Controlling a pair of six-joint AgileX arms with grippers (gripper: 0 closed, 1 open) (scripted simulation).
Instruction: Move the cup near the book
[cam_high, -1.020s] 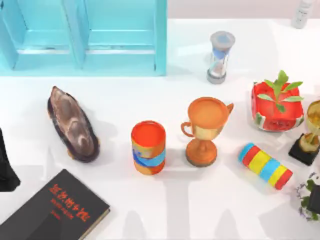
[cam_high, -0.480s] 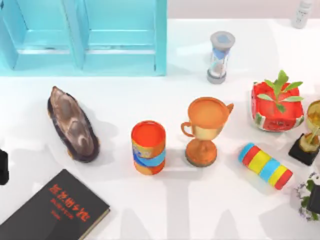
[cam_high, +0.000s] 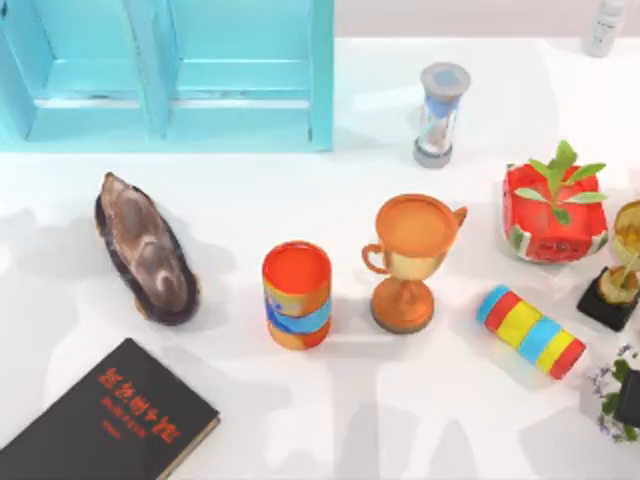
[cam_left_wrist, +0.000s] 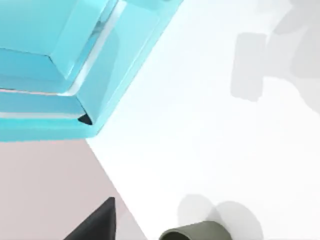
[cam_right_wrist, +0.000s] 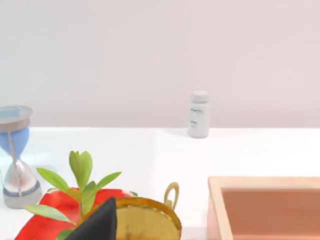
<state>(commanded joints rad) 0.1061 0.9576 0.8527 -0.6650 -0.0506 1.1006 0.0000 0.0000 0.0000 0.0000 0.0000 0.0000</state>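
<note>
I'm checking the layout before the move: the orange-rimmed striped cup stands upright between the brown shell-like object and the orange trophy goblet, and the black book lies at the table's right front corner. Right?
Not quite. The cup does stand upright between the shell-like object and the goblet, but the top view shows the book at the table's left front corner, not the right.

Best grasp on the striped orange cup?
Grip the cup across its mid wall, jaws coming in from the top view's left. It stands upright, a plain cylinder with no handle, and the trophy crowds its right side.
</note>
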